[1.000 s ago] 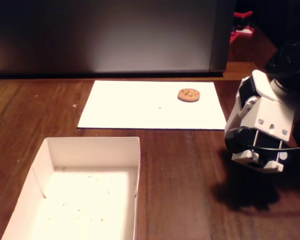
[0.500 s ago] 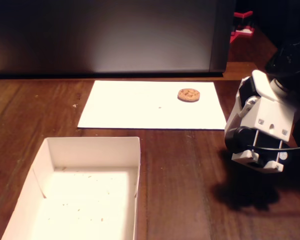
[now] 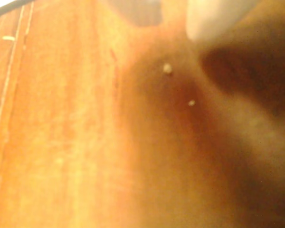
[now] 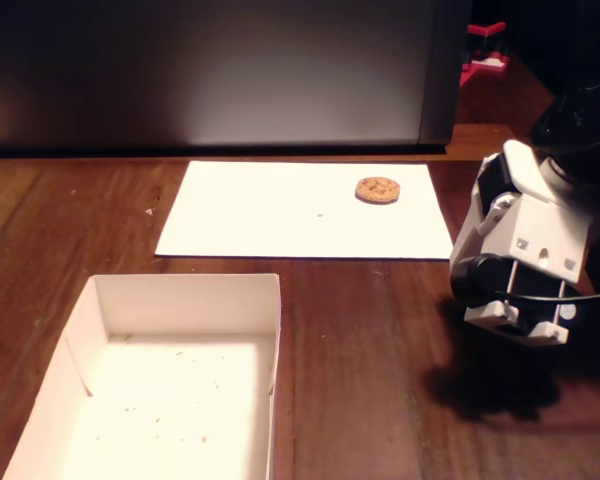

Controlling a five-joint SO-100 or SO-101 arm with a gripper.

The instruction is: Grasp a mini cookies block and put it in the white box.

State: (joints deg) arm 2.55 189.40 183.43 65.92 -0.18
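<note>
Currently the mini cookies block (image 4: pixel 377 189) sits on the white paper sheet (image 4: pixel 280 215), toward its far right part in the fixed view, well apart from the white box (image 4: pixel 180 300) at lower left. The arm (image 4: pixel 525 250) hangs over the wooden table (image 4: pixel 370 350) at right. Gripper finger state: can't tell, wrist view is blurred. No readable text.

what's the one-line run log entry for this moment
phase: pre-grasp | cookie: on paper sheet, untouched | white box: crumbs only | arm: right side, away from cookie | fingers: not discernible
</note>
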